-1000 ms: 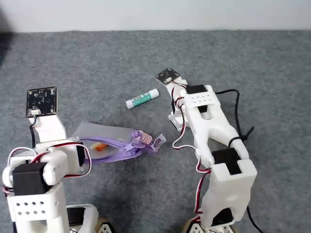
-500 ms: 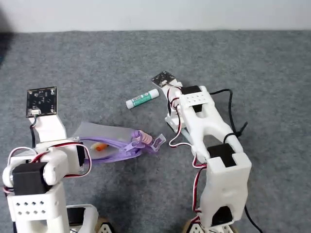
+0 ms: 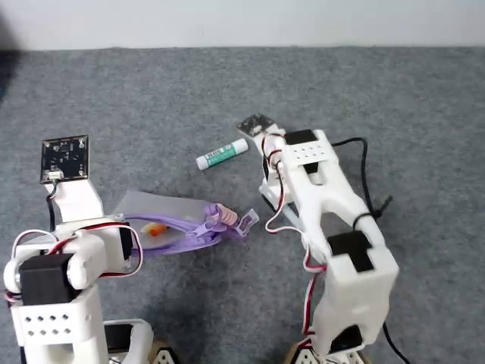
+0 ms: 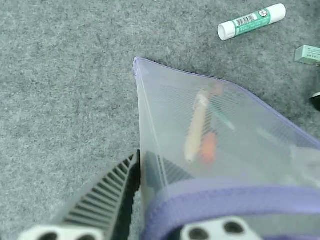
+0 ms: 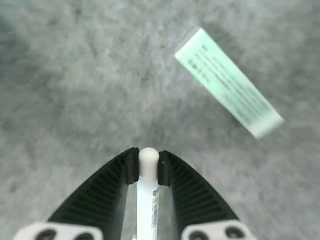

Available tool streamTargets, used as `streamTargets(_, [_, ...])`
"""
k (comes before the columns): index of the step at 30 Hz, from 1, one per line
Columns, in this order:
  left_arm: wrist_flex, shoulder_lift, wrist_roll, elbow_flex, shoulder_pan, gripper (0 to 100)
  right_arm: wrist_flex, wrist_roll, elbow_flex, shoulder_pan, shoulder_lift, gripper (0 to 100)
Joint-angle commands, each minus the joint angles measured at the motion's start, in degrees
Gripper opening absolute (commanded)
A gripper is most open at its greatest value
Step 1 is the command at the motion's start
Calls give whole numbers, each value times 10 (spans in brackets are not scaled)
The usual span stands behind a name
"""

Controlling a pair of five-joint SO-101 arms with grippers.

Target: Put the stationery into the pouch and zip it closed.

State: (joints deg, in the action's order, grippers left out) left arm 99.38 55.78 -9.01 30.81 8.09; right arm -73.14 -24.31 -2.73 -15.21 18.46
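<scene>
The left gripper (image 4: 140,167) pinches one end of the purple pouch (image 3: 170,208), near the table's (image 3: 394,98) front left corner; one pale pencil (image 4: 195,127) and one orange bit (image 4: 207,147) lie inside; one glue stick (image 3: 222,154) lies mid-table; one green eraser (image 5: 227,82) lies near it; the right gripper (image 5: 148,160) squeezes one white pen (image 5: 147,197).

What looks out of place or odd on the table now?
Nothing is spilled or damaged. The glue stick and a green block lie on the grey mat outside the pouch, and the right pincer is shut on a white pen.
</scene>
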Motion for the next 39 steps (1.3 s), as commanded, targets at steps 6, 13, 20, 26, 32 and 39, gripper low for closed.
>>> streamTargets(6, [-1,2,-4,-1,-3,14,-128,4,9,-19,-265,8])
streamTargets(13, [-5,1,-5,0,-2,14,-209,86,11,-74,-453,8])
streamTargets(20, [-4,1,-5,0,0,14,-227,174,9,-215,-658,8])
streamTargets(26, [-4,2,-5,0,1,14,-168,271,8,-276,-746,8])
streamTargets(32, [-4,3,-5,0,1,14,13,283,8,-286,-757,8])
streamTargets(39, [-5,2,-5,0,1,14,166,272,-14,-409,-756,8])
